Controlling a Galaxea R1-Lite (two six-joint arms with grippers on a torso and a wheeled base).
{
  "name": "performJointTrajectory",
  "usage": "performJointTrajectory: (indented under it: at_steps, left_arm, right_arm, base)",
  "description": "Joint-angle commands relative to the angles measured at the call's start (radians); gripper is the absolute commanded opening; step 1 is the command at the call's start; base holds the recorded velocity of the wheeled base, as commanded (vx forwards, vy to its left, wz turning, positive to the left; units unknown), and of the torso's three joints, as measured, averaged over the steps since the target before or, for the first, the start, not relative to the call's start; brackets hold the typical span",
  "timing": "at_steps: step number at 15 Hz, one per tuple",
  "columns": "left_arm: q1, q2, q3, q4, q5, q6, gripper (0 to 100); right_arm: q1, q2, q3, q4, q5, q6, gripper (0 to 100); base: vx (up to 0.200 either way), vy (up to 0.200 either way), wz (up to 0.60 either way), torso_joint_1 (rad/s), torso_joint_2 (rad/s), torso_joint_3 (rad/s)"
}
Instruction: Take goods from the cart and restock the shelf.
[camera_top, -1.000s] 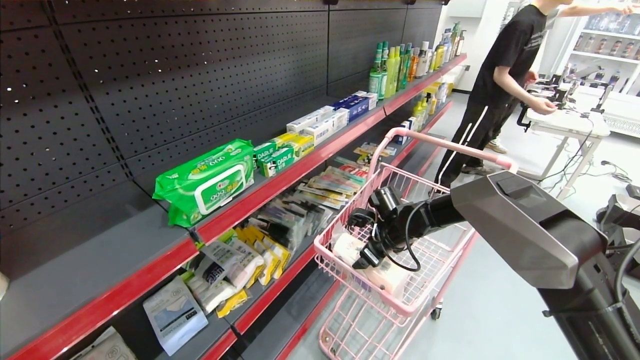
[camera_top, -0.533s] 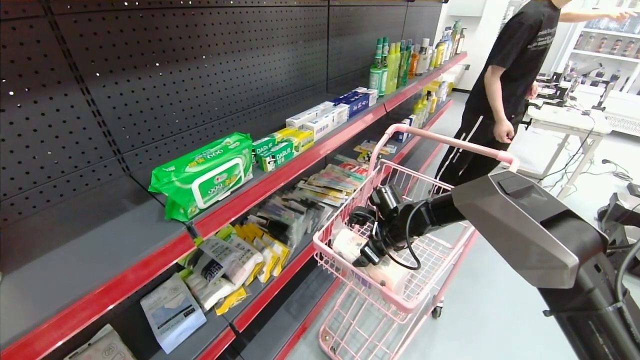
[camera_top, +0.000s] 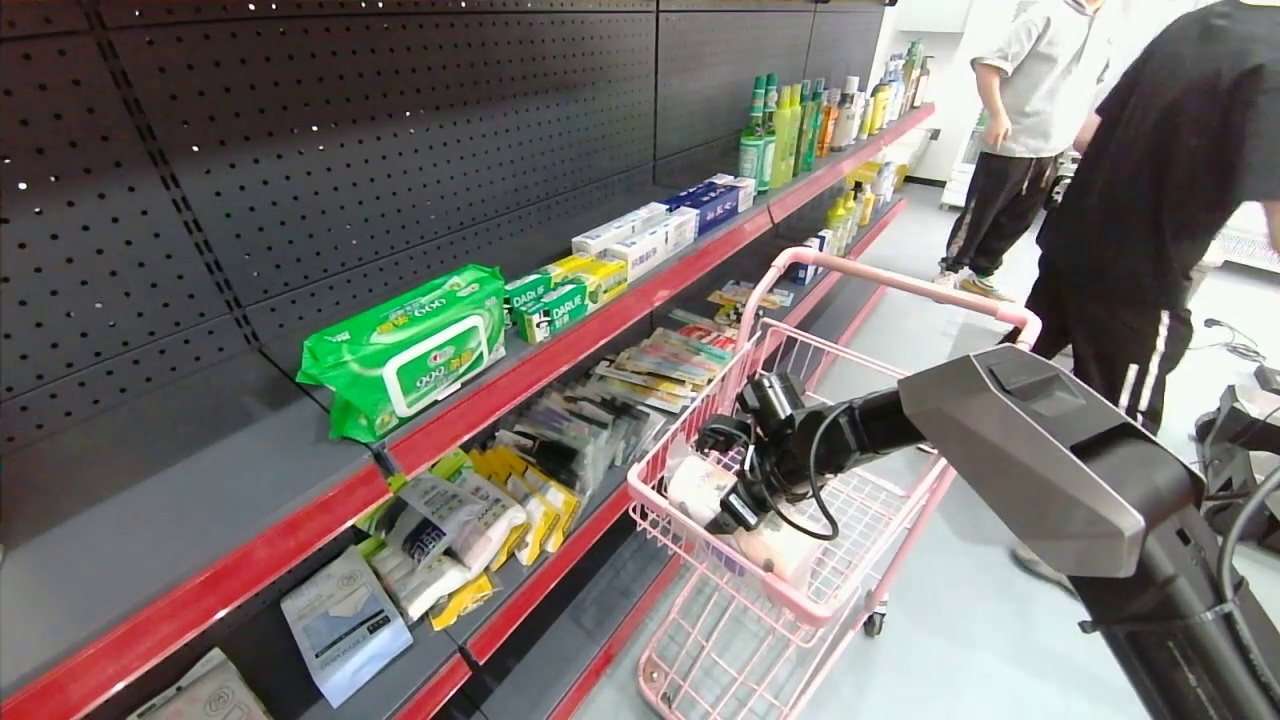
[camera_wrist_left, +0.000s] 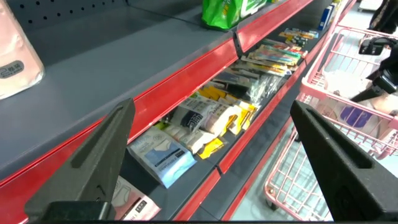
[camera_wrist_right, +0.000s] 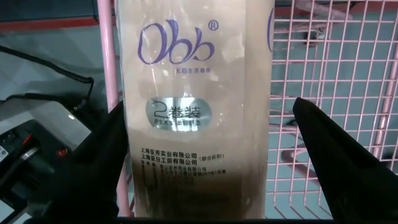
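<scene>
A pink wire cart (camera_top: 884, 286) stands beside the shelf (camera_top: 190, 505). Inside it lies a pale pack of paper rolls (camera_top: 778, 552). My right gripper (camera_top: 735, 512) is down in the cart at this pack. The right wrist view shows the pack (camera_wrist_right: 196, 93) between the open fingers (camera_wrist_right: 339, 165), one finger against it and the other a little off. My left gripper (camera_wrist_left: 211, 104) hangs open and holds nothing, in front of the bare grey stretch of the upper shelf (camera_wrist_left: 124, 56). A pink pack (camera_wrist_left: 15, 56) stands on that shelf.
A green wipes pack (camera_top: 410, 345), toothpaste boxes (camera_top: 560, 300) and bottles (camera_top: 785, 130) line the upper shelf. Tissue packs and bags (camera_top: 460, 530) crowd the lower shelf. A person in black (camera_top: 1150, 200) stands just beyond the cart handle.
The head camera tilted slightly a second ago. My right gripper has hardly moved in the cart. The person in black has stepped closer to the cart.
</scene>
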Motion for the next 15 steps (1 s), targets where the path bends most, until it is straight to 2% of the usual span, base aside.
performJointTrajectory:
  at_steps: [1,8,11,14,15]
  left_arm:
    - [0.000,0.001,0.000,-0.001,0.000,0.000,100]
    - [0.000,0.001,0.000,0.001,0.000,0.000,100]
    - [0.000,0.001,0.000,0.001,0.000,0.000,100]
    - [0.000,0.001,0.000,0.001,0.000,0.000,100]
    - [0.000,0.001,0.000,0.001,0.000,0.000,100]
  right_arm:
    - [-0.004,0.020,-0.011,-0.001,-0.001,0.000,100]
    - [-0.002,0.061,-0.062,0.015,-0.025,-0.057,100]
    - [0.004,0.066,-0.158,0.164,-0.033,-0.069,100]
    - [0.008,0.110,-0.273,0.225,-0.055,-0.074,100]
    - [0.010,0.120,-0.273,0.246,-0.059,-0.075,100]
  base:
    - [0.000,0.000,0.00,0.000,0.00,0.000]
    - [0.000,0.000,0.00,0.000,0.00,0.000]
    - [0.000,0.000,0.00,0.000,0.00,0.000]
    - [0.000,0.000,0.00,0.000,0.00,0.000]
    - [0.000,0.000,0.00,0.000,0.00,0.000]
